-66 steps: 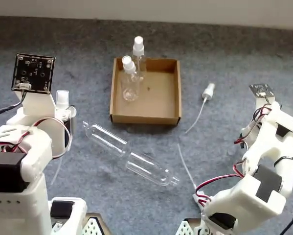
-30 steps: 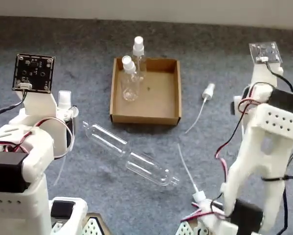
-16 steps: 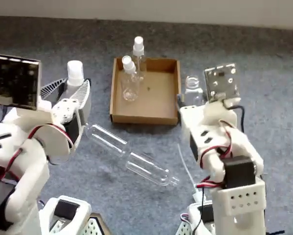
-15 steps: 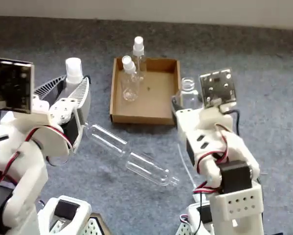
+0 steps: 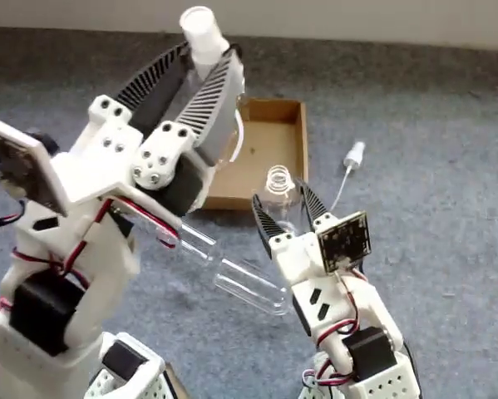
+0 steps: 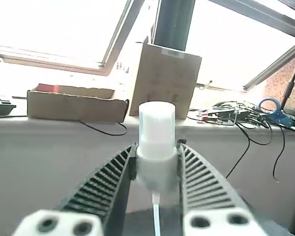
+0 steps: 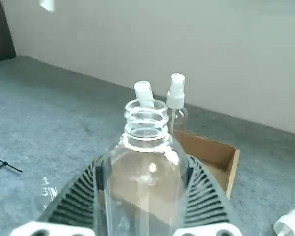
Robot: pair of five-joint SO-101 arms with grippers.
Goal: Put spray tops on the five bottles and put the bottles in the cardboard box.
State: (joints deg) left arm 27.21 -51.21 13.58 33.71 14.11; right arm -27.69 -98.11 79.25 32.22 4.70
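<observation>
I'm looking at a grey carpet [image 5: 431, 125] with the cardboard box [image 5: 275, 145] toward the back. Two capped bottles [image 7: 177, 105] already stand at the box's far end.

The left gripper [image 5: 203, 54] is raised high over the near side of the box, its jaws pinching a white spray top [image 5: 199, 23] with the thin tube hanging down between them. The right gripper [image 5: 280, 199] is lower, just in front of the box, jaws clamped around an uncapped bottle [image 5: 279, 179] held upright with its mouth open to the ceiling.

Two more clear bottles [image 5: 249, 283] lie on the carpet between the arms. A loose spray top [image 5: 352, 156] rests on the carpet beside the box.

The step in hand looks like mating top to bottle. I'd bring the tube tip straight over the mouth first and thread it in. Then I'd lower the top squarely, with the bottle kept vertical so the thread catches.

I can read no writing on the bottles, tops or box.
</observation>
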